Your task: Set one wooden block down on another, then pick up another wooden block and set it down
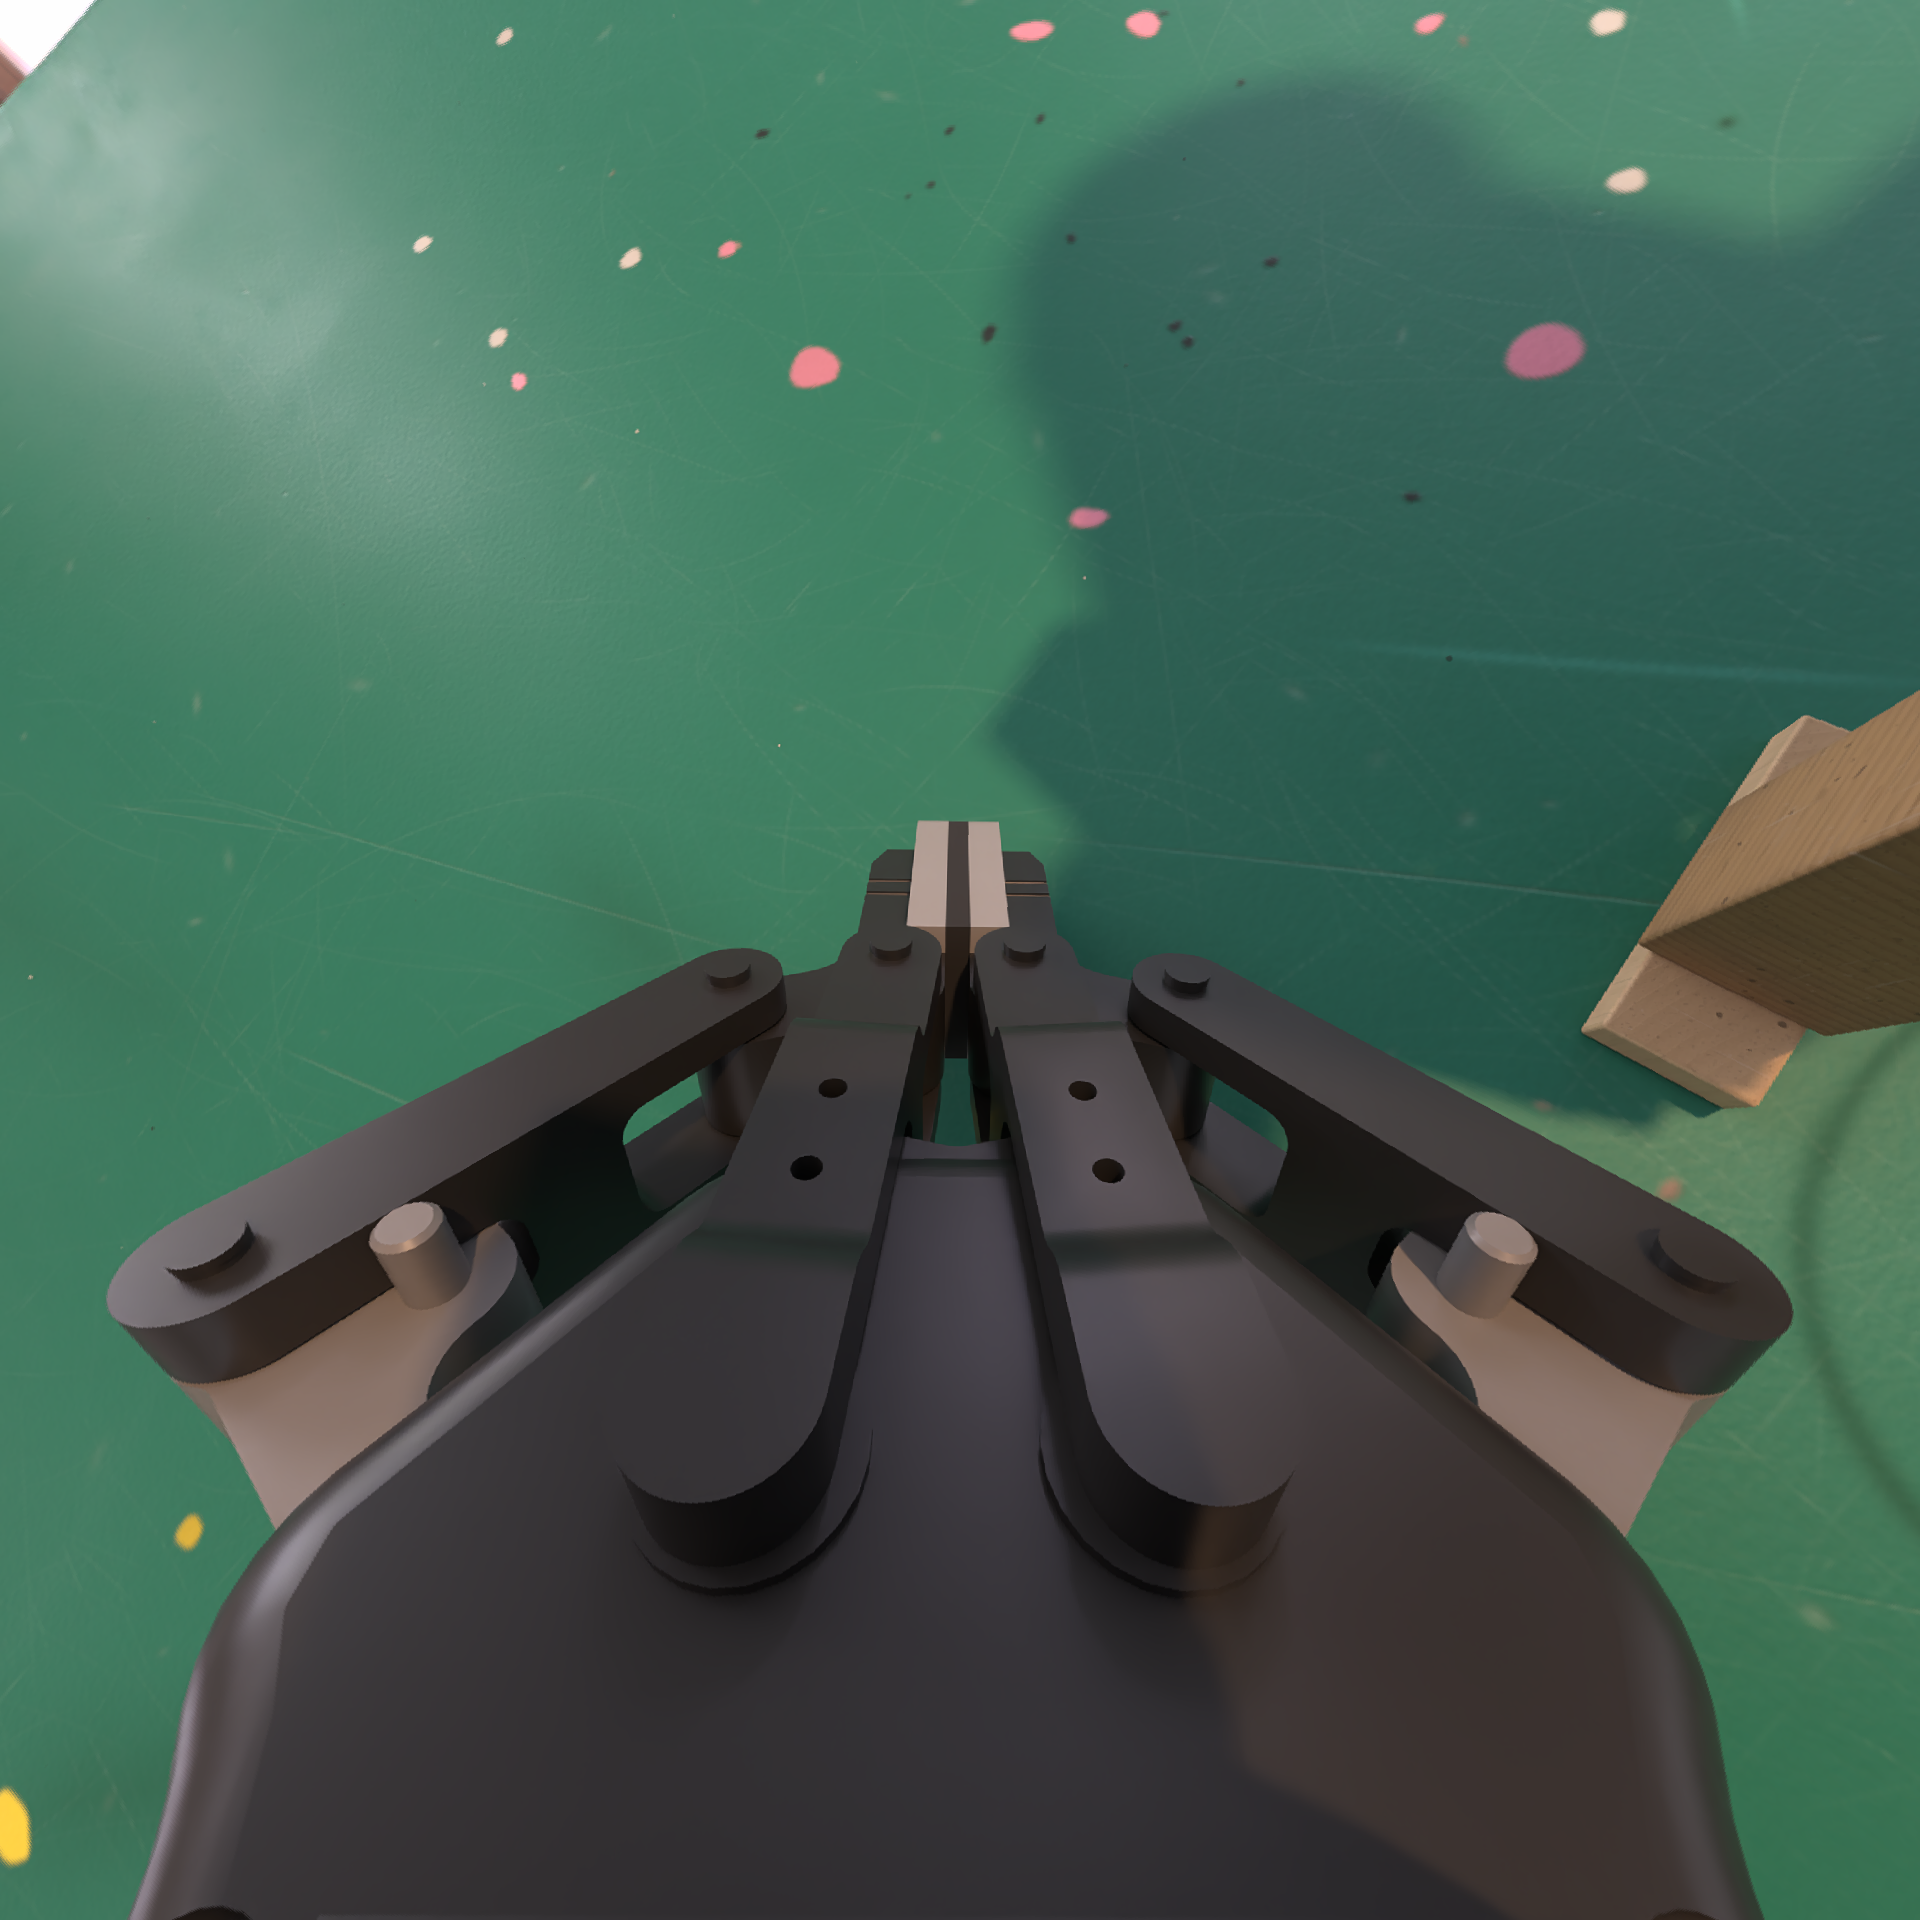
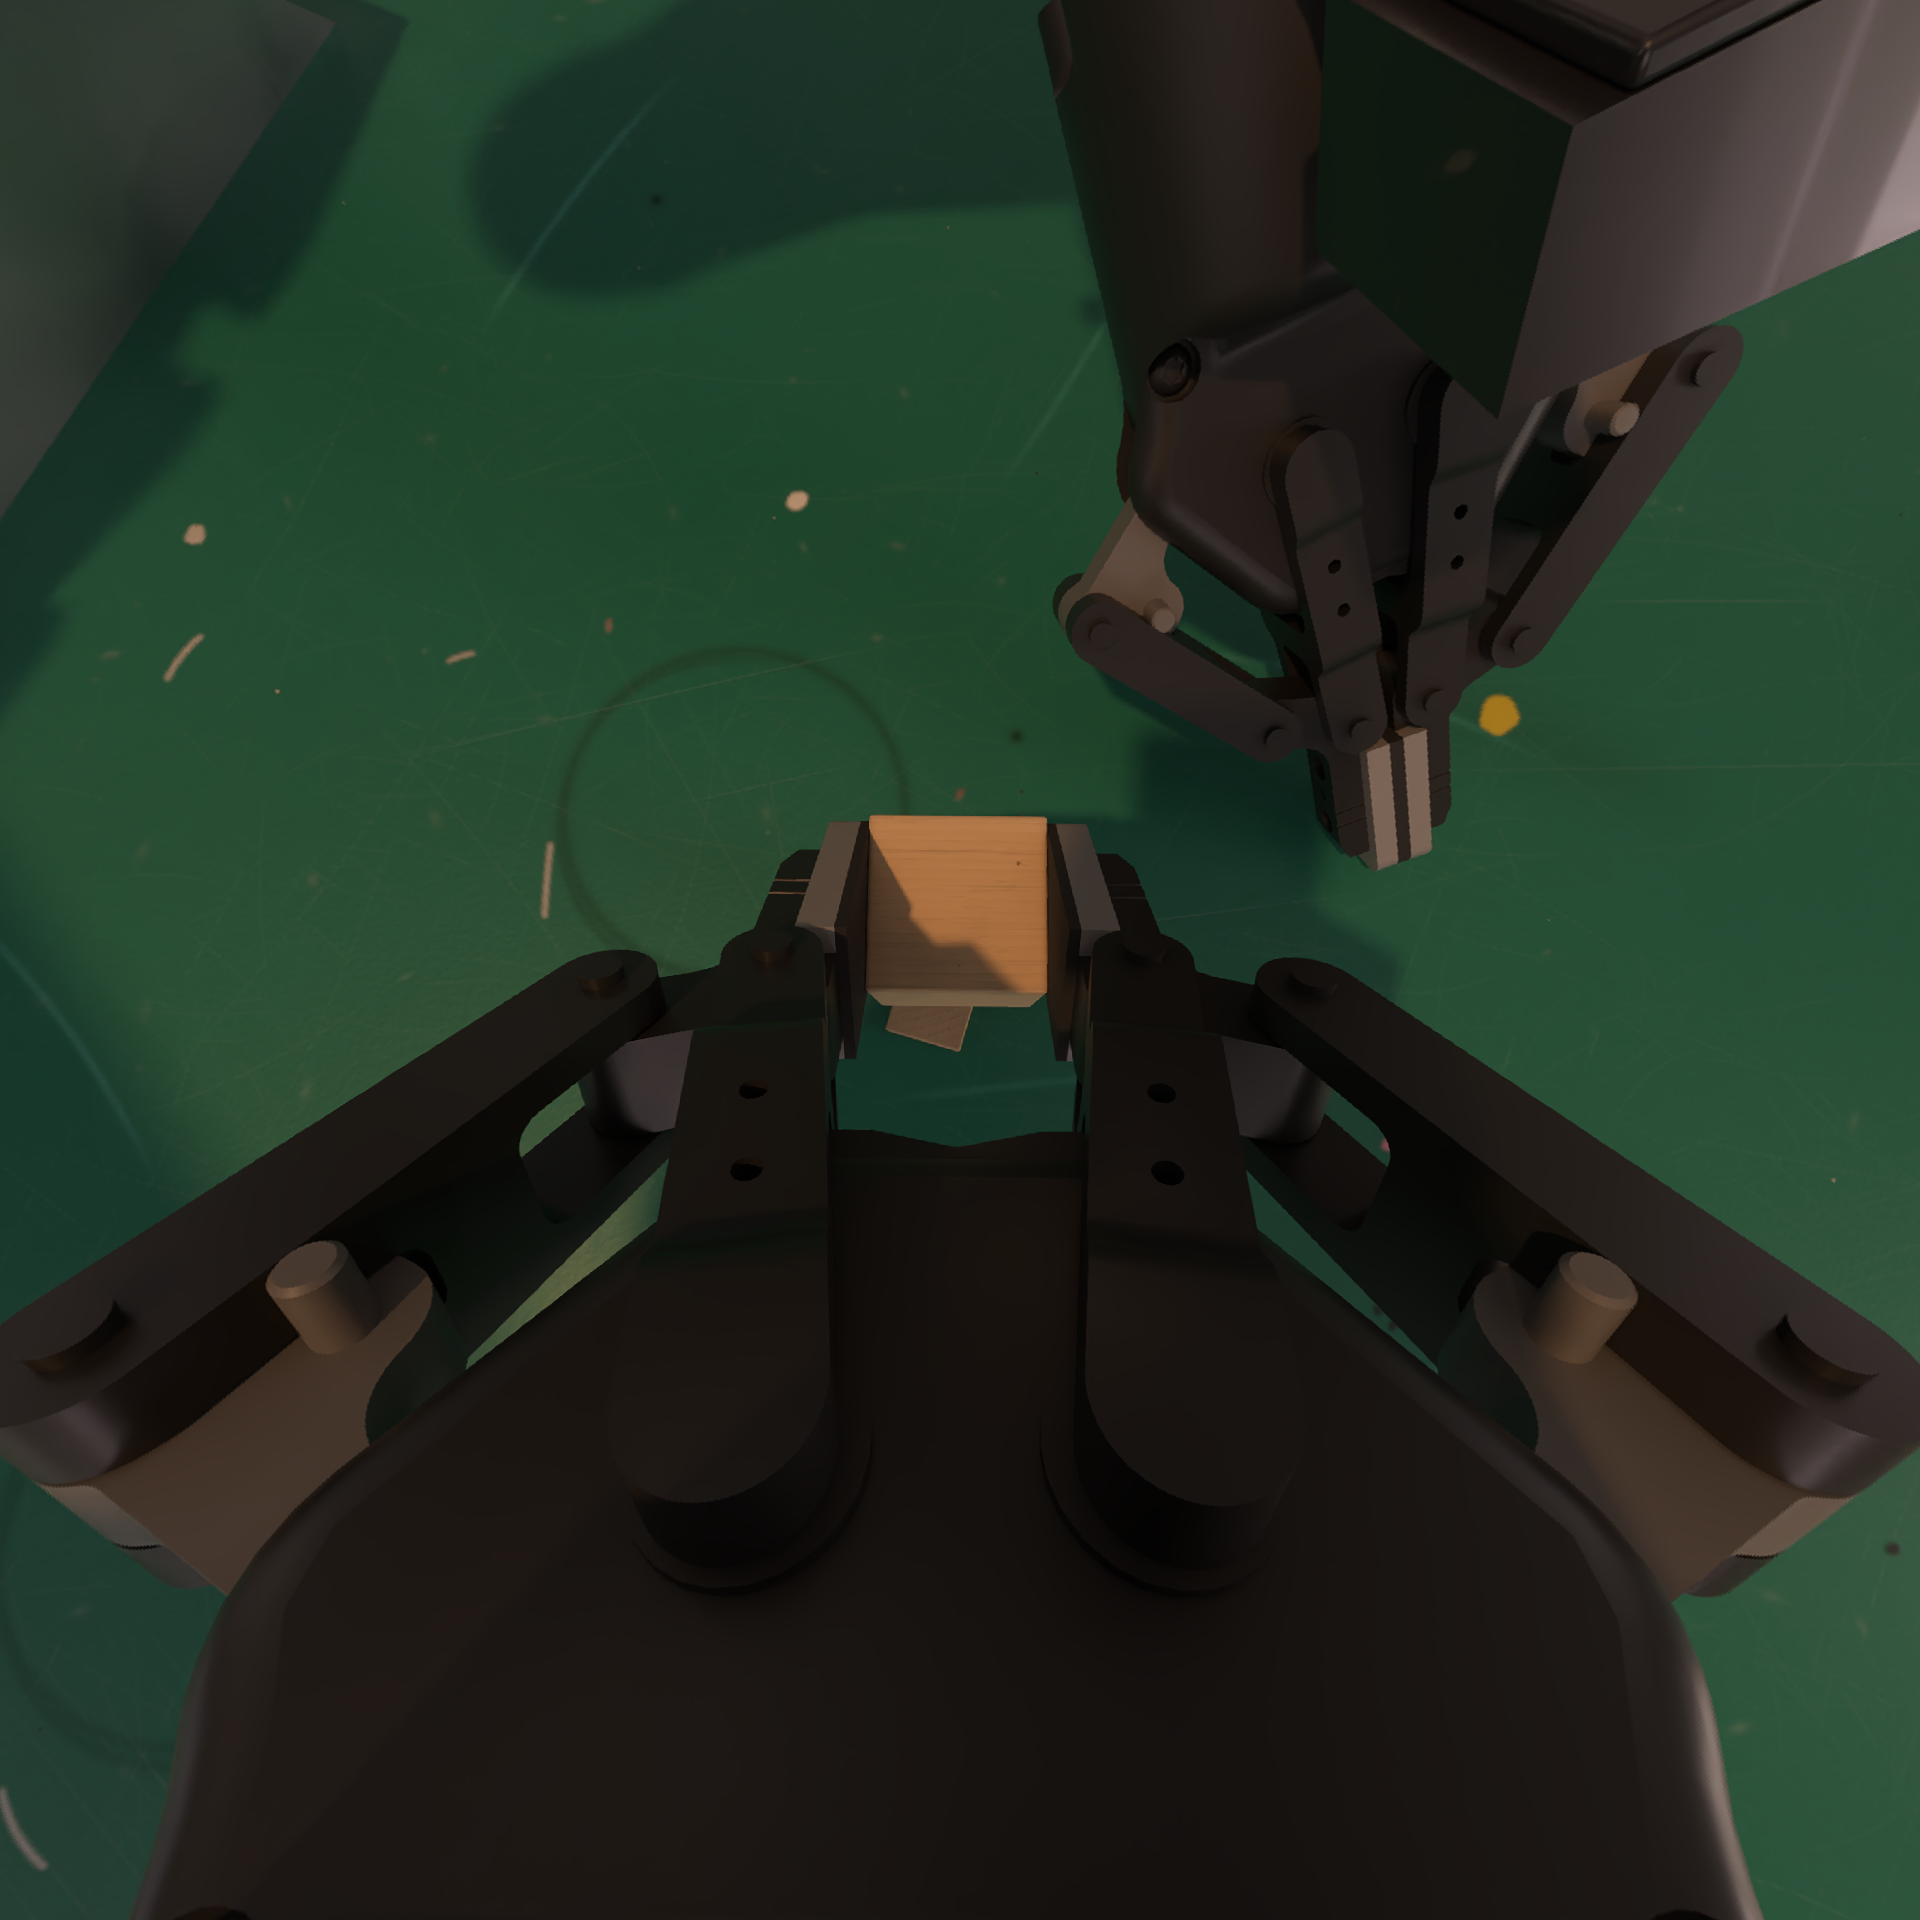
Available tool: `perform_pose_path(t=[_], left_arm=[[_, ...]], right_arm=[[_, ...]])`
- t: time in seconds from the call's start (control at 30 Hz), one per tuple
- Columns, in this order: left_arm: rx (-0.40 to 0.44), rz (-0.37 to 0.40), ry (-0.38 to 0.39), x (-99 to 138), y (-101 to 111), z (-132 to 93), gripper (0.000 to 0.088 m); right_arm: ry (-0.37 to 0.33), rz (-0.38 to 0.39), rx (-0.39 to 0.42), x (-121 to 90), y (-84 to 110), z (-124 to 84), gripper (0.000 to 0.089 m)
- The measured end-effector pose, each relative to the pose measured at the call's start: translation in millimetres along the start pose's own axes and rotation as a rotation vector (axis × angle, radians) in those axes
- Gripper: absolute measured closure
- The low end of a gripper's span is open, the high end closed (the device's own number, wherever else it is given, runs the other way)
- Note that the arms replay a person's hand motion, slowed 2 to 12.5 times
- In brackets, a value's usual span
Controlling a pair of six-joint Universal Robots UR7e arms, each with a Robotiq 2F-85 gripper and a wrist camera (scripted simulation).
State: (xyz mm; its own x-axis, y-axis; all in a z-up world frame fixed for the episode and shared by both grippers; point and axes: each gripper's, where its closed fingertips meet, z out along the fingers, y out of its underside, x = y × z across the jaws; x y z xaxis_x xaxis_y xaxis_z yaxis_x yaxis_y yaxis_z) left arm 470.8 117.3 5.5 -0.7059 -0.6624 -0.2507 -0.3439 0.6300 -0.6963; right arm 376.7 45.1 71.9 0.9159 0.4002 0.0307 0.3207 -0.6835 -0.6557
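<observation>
Item: wooden block (image 2: 956,909) — pale, square-cut, plain faces. Location: between the fingers of the right tool (image 2: 956,935), which pinches it on two opposite side faces; it sits over a second, lighter block (image 2: 930,1027), of which only a corner shows beneath. Whether the two touch cannot be told from the right wrist view.

From the left wrist view the same pair shows at the frame edge: upper block (image 1: 1808,883) lying across a flat lower block (image 1: 1694,1029) on the green bench (image 1: 520,623), apparently in contact.

Left tool (image 1: 957,873) — pads pressed together, holding nothing, poised over bare bench just beside the stack.

Handling, by judgement: rigid, light, not fragile; smooth faces may slip a little under a weak pinch. Best taken on flat parallel sides, near mid-height, fingers square to the faces. The offset lower block suggests the stack could tip if released off-centre.
</observation>
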Motion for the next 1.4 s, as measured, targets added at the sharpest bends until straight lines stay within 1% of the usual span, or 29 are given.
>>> perform_pose_path(t=[0.27,0.8,1.4], left_arm=[[0.000,0.000,0.000,0.0,0.0,0.0,0.0882],[0.000,0.002,0.000,0.1,0.1,-0.1,0.0882],[0.000,0.007,-0.004,0.1,0.1,0.0,0.0882]], right_arm=[[0.006,-0.014,-0.012,0.1,1.6,2.5,0.0608],[0.004,-0.009,-0.003,0.2,1.0,1.2,0.0608],[0.007,-0.010,-0.022,0.7,3.1,3.7,0.0603]])
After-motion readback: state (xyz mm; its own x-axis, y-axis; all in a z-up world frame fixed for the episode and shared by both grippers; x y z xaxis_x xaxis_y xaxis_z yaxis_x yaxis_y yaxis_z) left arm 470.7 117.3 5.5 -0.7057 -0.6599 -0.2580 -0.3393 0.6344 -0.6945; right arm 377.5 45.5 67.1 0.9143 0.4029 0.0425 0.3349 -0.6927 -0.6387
